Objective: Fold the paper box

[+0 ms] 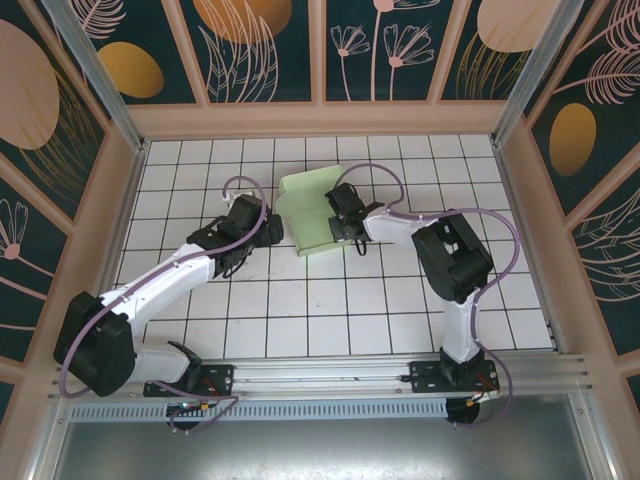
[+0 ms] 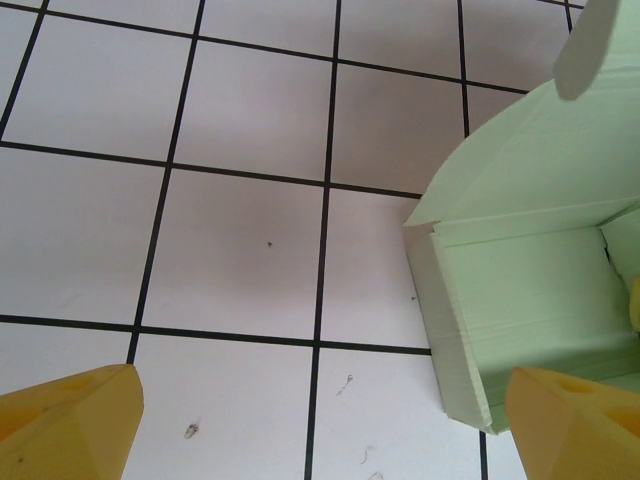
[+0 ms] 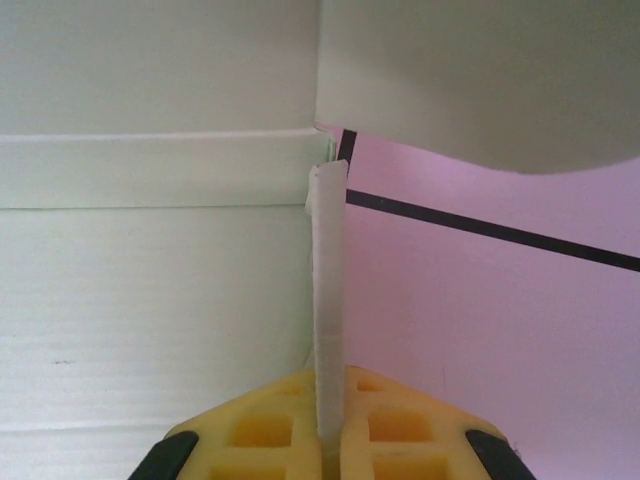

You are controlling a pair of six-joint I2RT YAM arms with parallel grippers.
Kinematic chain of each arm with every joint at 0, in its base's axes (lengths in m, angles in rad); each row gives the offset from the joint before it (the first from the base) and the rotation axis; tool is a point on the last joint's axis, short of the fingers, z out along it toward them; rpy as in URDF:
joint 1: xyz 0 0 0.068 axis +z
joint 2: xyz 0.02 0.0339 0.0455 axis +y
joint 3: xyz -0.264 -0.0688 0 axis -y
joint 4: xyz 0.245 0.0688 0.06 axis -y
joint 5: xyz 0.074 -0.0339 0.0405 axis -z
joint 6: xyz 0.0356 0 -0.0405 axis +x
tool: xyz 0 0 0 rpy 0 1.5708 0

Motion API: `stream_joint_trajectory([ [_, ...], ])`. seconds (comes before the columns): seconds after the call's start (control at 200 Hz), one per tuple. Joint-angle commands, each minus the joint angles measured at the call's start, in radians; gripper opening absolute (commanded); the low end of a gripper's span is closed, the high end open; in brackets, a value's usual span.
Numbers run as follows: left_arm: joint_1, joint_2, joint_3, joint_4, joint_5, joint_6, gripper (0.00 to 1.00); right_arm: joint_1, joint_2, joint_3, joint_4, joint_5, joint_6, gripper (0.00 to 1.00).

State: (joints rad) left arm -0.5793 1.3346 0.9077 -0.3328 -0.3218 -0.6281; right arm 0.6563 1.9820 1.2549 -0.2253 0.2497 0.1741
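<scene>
paper box [image 1: 305, 215]: thin matt mint card, smooth, faintly ribbed on the inner faces, cut edges raw and pale. worktop [image 1: 300, 330]: smooth white sheet with black printed grid, slight sheen, a few specks. left gripper [image 2: 320, 430] fingers [image 2: 70, 425]: matt yellow plastic, faceted. right gripper [image 3: 328, 430] pads [image 3: 270, 432]: yellow plastic, waffle-moulded. arms [image 1: 170, 272]: glossy white plastic shells, matt black joints. rail [image 1: 330, 375] along worktop's near edge: brushed aluminium. frame [image 1: 320, 118]: pale wood-look, matt.

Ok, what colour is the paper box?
The paper box is plain pale mint green, clearest in the left wrist view.
</scene>
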Motion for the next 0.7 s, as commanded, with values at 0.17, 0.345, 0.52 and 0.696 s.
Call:
stream_joint_trajectory([
  [0.17,0.008,0.002,0.0,0.019,0.011,0.011,0.93,0.039,0.155,0.07,-0.157,0.199,-0.029,0.0],
  [0.345,0.009,-0.003,-0.002,0.018,0.008,0.013,0.93,0.048,0.206,0.093,-0.196,0.226,-0.014,0.0],
  [0.52,0.011,-0.009,-0.006,0.015,0.009,0.013,0.93,0.039,0.096,0.073,-0.137,0.137,0.02,0.0],
  [0.696,0.011,-0.013,-0.006,0.015,0.011,0.013,0.93,0.018,-0.004,0.074,-0.099,0.052,0.045,0.22],
])
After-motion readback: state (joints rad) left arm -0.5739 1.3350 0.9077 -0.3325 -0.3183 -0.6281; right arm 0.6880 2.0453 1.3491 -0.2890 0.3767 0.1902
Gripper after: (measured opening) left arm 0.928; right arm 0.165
